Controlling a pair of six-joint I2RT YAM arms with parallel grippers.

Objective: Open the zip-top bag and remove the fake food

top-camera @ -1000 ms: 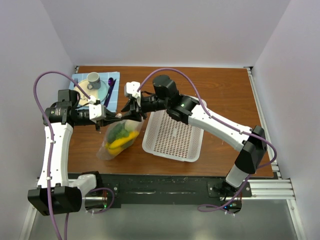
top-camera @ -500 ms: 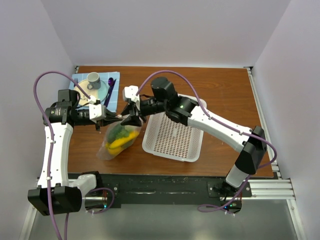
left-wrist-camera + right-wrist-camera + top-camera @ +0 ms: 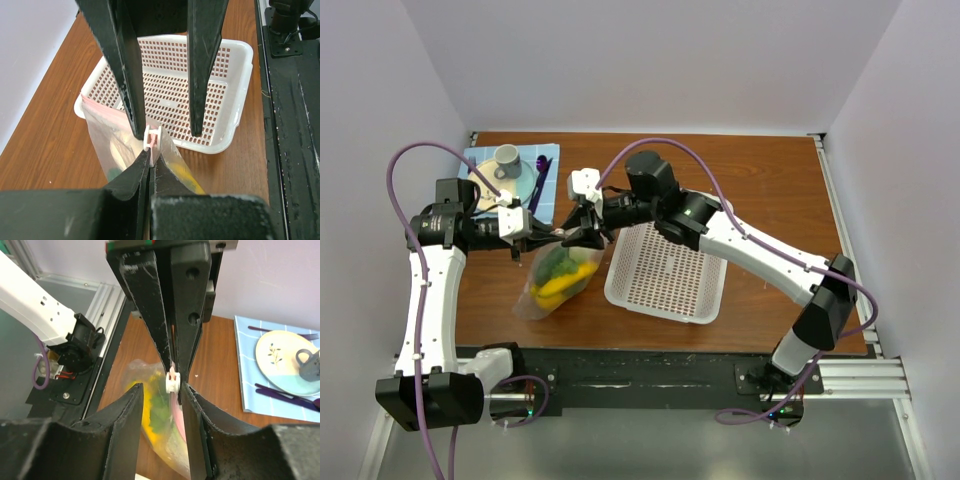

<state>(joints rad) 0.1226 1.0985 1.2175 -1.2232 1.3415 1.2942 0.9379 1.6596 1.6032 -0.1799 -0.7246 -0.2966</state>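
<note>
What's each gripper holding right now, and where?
Left gripper pinches the bag at its zipper strip, beside the slider. Right gripper holds nothing; its open jaws straddle the slider.

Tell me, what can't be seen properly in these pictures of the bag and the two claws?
Which fake food pieces: top view, too small and veiled by the zip-top bag; only yellow and green show.
Whether the bag's mouth is open: top view, the left gripper and right gripper cover it; left wrist view, the camera's own fingers hide part of it.
The mug: right wrist view, cut off by the right edge.
</note>
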